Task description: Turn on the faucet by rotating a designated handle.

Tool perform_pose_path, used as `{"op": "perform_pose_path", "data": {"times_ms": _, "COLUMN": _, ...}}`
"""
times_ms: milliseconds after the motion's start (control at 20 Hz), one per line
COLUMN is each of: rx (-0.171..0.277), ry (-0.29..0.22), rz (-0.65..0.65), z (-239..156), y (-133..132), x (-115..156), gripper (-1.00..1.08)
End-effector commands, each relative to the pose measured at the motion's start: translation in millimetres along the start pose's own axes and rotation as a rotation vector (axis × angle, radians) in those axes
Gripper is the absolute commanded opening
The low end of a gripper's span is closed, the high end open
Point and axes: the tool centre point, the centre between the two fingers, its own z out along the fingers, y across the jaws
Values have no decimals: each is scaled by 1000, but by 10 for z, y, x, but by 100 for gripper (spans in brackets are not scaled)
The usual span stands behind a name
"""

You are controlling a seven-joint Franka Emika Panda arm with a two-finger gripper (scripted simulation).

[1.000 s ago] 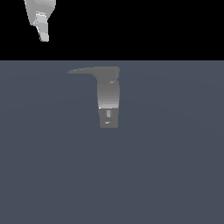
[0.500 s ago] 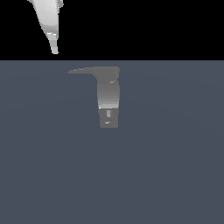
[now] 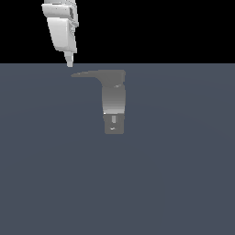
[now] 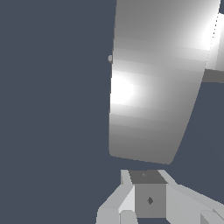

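The arm comes down from the top edge in the upper left of the exterior view, white and blocky, leaning a little so its lower end sits further toward the exterior view's right than its upper end. The gripper [image 3: 69, 61] tapers to a narrow tip that ends right at the line where the black background meets the grey floor [image 3: 174, 183]. From this side the fingers overlap into one thin point, so I cannot tell whether they are apart or pressed together.

Just below and slightly right of that tip lies the thin end of the handle [image 3: 89, 74], a flat dark-grey lever that widens as it runs toward the exterior view's right. The tip hangs just above the handle's narrow end; whether the two touch I cannot tell.

Further right, in the upper middle of the frame, the handle joins the top of the faucet [image 3: 114, 101]. Its body stands upright, lighter in the middle, with a darker notched block at the base.

In the wrist view, a broad shiny grey surface, the handle [image 4: 157, 83] seen close up, fills the upper middle, and the gripper's [image 4: 148, 199] pale angular parts show at the lower edge just short of it.
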Motion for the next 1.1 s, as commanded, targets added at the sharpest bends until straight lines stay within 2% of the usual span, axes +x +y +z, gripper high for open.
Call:
{"op": "perform_pose_path", "data": {"times_ms": 0, "rx": 1, "ry": 3, "rz": 59, "z": 79, "y": -151, "x": 78, "gripper": -100}}
{"op": "perform_pose_path", "data": {"times_ms": 500, "rx": 1, "ry": 8, "rz": 225, "z": 285, "y": -548, "x": 350, "gripper": -100}}
{"op": "perform_pose_path", "data": {"times_ms": 1050, "rx": 2, "ry": 6, "rz": 271, "z": 333, "y": -654, "x": 442, "gripper": -100}}
